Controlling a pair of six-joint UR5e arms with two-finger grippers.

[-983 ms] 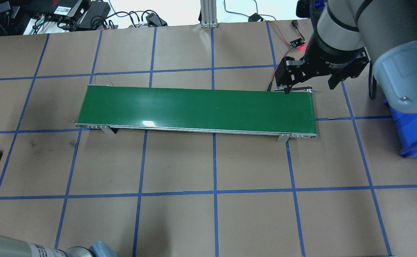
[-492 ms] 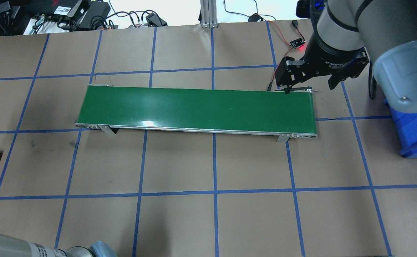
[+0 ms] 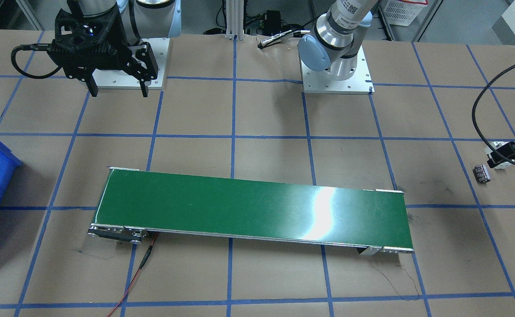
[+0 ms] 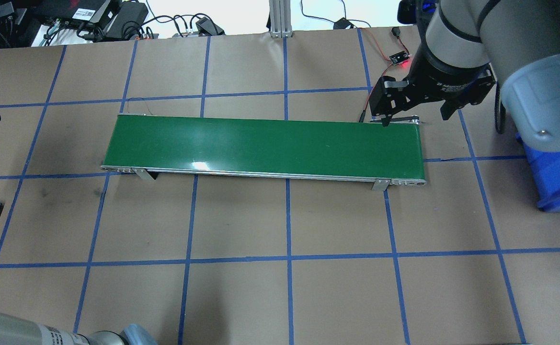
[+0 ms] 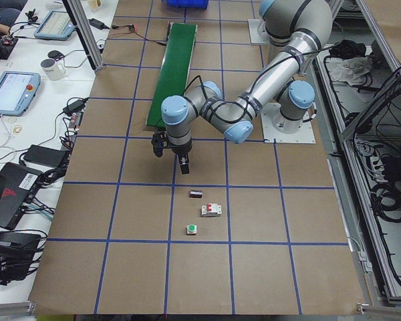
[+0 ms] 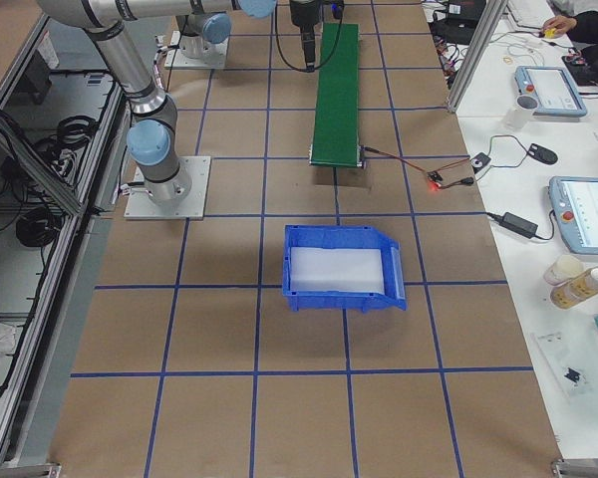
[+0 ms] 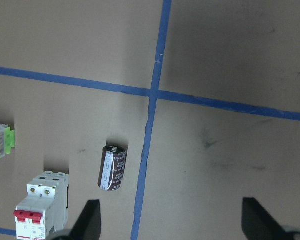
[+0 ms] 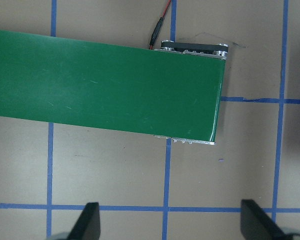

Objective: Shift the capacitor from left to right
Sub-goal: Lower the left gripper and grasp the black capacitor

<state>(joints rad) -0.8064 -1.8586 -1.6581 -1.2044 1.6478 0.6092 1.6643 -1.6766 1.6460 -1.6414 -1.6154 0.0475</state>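
Left wrist-mounted view is where the capacitor is seen best. It's lying on its side on the brown-papered table, just beside a blue tape line and a bit below where two lines cross. A white circuit breaker with red switches is parked near it toward the bottom corner, and a small green-and-white piece is spotted at the frame's edge, apart from both.

The left gripper is hung above that spot with its fingers spread wide and nothing held between them. The capacitor is found up-frame of one fingertip, clear of both, so no contact is made. In the exterior left view, the same claw is seen above the paper, with the capacitor near it and resting on the table.

Over on the other side, the right gripper is also spread open and empty, held above the table near the far end of the green conveyor belt. Nothing is carried on the belt. A blue bin is set on the table past that end, well apart from the capacitor.
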